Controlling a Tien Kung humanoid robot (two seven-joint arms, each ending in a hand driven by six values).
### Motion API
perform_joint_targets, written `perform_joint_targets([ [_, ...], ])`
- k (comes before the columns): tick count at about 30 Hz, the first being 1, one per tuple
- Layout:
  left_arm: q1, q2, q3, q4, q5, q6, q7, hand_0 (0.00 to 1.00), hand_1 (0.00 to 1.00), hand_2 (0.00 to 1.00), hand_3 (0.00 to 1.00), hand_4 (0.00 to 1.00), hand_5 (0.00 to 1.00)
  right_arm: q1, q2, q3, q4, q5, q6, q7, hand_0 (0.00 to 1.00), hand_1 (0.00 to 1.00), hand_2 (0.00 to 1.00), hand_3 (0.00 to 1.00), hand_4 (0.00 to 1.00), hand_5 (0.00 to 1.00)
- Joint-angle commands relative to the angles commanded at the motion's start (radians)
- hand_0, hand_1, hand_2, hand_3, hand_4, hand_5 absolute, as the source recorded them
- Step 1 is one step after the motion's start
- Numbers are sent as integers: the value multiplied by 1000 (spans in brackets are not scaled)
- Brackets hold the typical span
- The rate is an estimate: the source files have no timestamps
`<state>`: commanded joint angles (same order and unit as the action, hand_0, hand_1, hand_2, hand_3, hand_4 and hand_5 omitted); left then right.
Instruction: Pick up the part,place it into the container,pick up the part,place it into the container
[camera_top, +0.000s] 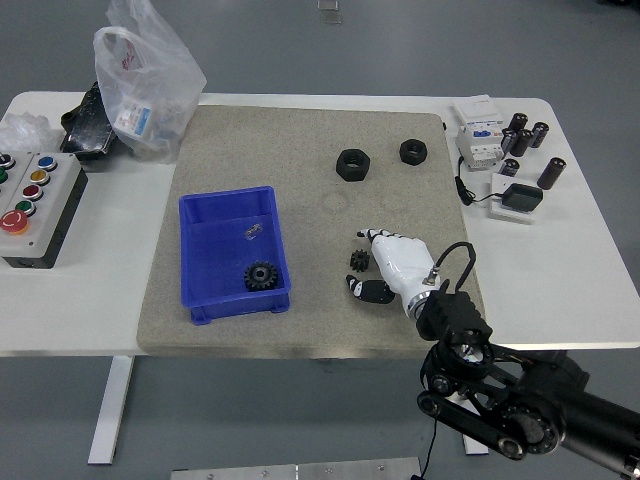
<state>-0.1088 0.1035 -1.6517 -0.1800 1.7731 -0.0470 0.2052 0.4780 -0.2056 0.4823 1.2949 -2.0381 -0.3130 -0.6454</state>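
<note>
On the grey mat (250, 150) that covers the middle of the white bench (560, 270), the right hand (392, 268) hangs low over the near right part, fingers loosely spread and holding nothing. Just off its fingertips, tucked between the index finger and the thumb, sits a small black gear (360, 261) on the mat; whether a finger actually touches it is hard to tell from up here. Over to the left, the blue bin (200, 262) sits well apart from the hand, and inside it a larger black gear (261, 276) lies near the front right corner, with a small clear bit (253, 232) further back. Two black hex nuts, a big one (353, 164) and a smaller one (413, 151), rest side by side on the far part of the mat. Off the mat on the left there's a button box (30, 205) with coloured buttons and a clear plastic bag (145, 85). On the right end of the bench: a white breaker (480, 135), a cluster of dark cylinders (525, 135) and a small black adapter (522, 197).
</note>
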Motion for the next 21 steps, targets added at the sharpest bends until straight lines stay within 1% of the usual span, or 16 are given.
perform_joint_targets([
  [4, -2, 0, 4, 0, -1, -1, -1, 595, 467, 483, 604, 535, 560, 3, 5, -16, -12, 16, -34, 0, 449, 671, 571, 713, 531, 284],
  [5, -2, 0, 4, 0, -1, -1, -1, 595, 467, 482, 604, 529, 558, 4, 6, -19, -14, 18, -42, 0, 433, 628, 429, 672, 463, 263],
  [10, -3, 1, 4, 0, 0, -1, -1, 595, 467, 482, 604, 529, 558, 11, 13, -31, -24, 25, -77, 0, 433, 628, 429, 672, 463, 263],
  [11, -4, 1, 4, 0, 1, -2, -1, 596, 466, 482, 603, 519, 559, 12, 15, -33, -27, 26, -82, 0, 401, 593, 353, 646, 539, 156],
  [16, -5, 0, 5, 0, 0, -2, -2, 596, 466, 482, 603, 519, 559, 14, 21, -38, -38, 39, -100, 0, 401, 593, 353, 646, 539, 156],
  [17, -5, 0, 5, 0, -1, -2, -2, 596, 466, 481, 602, 514, 559, 14, 21, -40, -39, 42, -102, 0, 393, 578, 317, 625, 553, 128],
  [21, -2, 0, 3, 0, 0, -1, -1, 596, 466, 481, 602, 514, 559, 13, 21, -43, -41, 44, -107, 0, 393, 578, 317, 625, 553, 128],
])
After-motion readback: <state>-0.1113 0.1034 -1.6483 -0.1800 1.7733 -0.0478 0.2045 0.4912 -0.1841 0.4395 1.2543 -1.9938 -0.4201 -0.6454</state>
